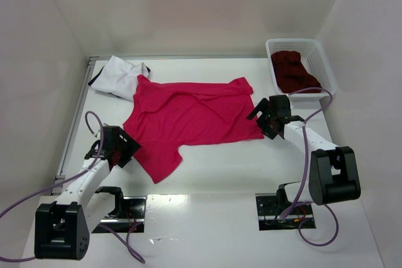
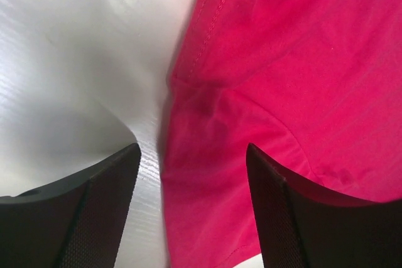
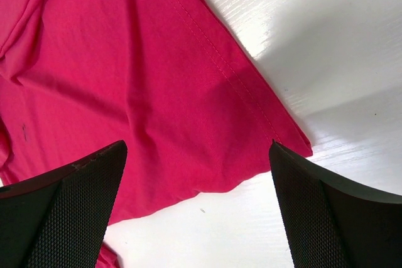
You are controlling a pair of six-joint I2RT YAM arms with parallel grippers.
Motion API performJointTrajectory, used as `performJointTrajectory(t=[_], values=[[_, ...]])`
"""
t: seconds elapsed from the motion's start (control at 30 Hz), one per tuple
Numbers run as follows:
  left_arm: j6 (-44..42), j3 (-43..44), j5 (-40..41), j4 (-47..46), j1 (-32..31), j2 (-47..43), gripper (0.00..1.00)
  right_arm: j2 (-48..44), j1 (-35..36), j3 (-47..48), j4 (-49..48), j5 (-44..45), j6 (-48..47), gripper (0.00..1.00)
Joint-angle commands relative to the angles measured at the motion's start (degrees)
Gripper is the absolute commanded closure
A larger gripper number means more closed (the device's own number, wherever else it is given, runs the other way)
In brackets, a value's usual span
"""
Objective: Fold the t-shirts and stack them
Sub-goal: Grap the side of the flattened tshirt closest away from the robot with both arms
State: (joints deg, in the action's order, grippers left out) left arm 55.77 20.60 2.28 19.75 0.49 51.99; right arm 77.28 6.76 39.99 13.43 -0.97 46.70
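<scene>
The crimson-red t-shirt lies spread and wrinkled across the middle of the table. The white t-shirt with dark trim lies folded at the back left, partly under the red one. The dark maroon t-shirt sits bunched in the basket. My left gripper is open at the red shirt's left edge, over its sleeve. My right gripper is open over the shirt's right bottom corner. Neither holds cloth.
A white plastic lattice basket stands at the back right. White walls close in the table on the left, back and right. A metal rail runs along the table's left edge.
</scene>
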Motion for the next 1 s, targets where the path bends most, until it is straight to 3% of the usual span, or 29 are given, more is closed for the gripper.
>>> performJointTrajectory(t=[0.0,0.3,0.5,0.63,0.97], values=[[-2.59,0.76,-0.61,-2.61,-0.14,3.55,0.24,-0.28,0.44,0.09,-2.01,1.06,1.47,0.01],[-4.35,3.83,-1.14,-3.22,-0.14,9.8,0.42,-0.28,0.44,0.62,-2.01,2.29,2.08,0.01],[-4.88,3.83,-1.14,-3.22,-0.67,10.33,0.81,-0.28,0.44,0.62,-1.48,2.82,2.7,0.03],[-4.88,3.83,-1.14,-2.7,-0.67,9.28,0.97,-0.28,0.44,0.09,0.27,3.87,3.31,0.09],[-5.58,6.82,-1.14,-0.41,-0.67,6.02,1.0,0.24,0.44,-2.9,2.92,4.49,7.0,0.12]])
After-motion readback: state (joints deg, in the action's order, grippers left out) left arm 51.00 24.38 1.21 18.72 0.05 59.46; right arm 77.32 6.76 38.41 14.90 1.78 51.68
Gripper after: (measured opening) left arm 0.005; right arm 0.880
